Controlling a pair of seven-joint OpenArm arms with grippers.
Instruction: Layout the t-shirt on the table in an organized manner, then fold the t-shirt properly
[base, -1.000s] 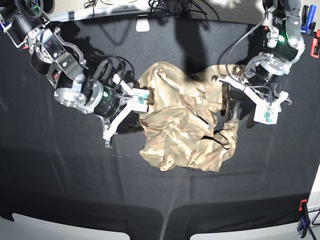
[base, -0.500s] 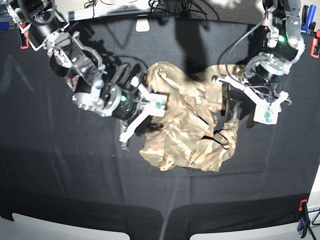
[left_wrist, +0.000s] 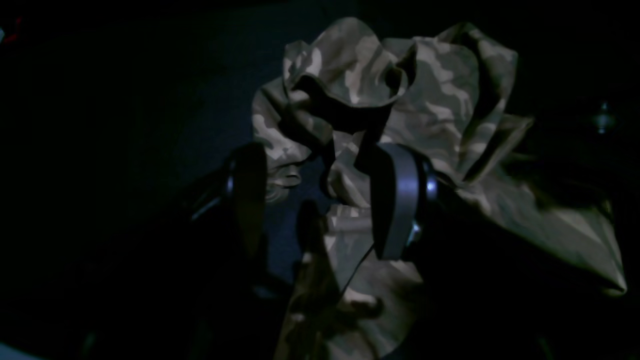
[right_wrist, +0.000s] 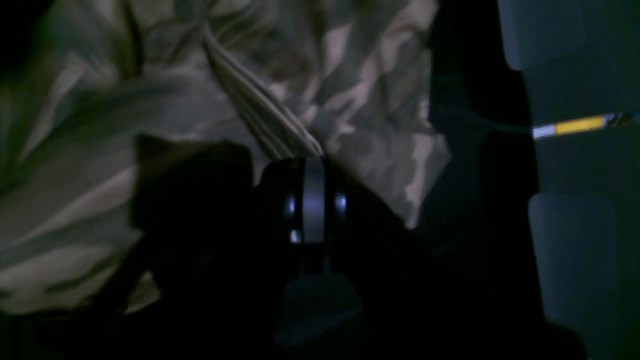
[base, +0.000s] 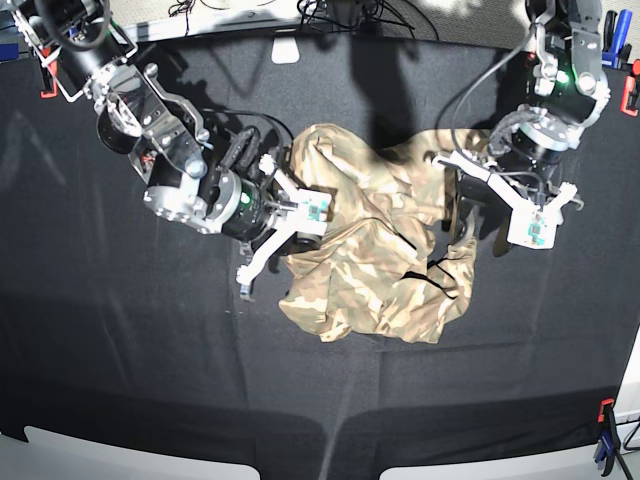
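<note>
The camouflage t-shirt (base: 375, 255) lies crumpled in a heap in the middle of the black table (base: 120, 350). My right gripper (base: 300, 226) is at the heap's left edge. In the right wrist view its fingers (right_wrist: 312, 200) are pressed together, and a pleated fold of the t-shirt (right_wrist: 260, 110) runs into their tips. My left gripper (base: 462, 212) hangs over the heap's right side. In the left wrist view it (left_wrist: 320, 200) is open, with bunched t-shirt fabric (left_wrist: 400, 85) lying between and beyond the fingers (left_wrist: 395, 200).
Cables and a white block (base: 286, 47) lie along the table's far edge. A red clamp (base: 630, 95) sits at the right edge, another red clamp (base: 45, 78) at the far left, and a red and blue clamp (base: 604, 432) at the near right corner.
My right arm has swung right to the shirt's left edge, and its gripper has gone from open to shut on the fabric. The left arm and the shirt's right side have not moved.
</note>
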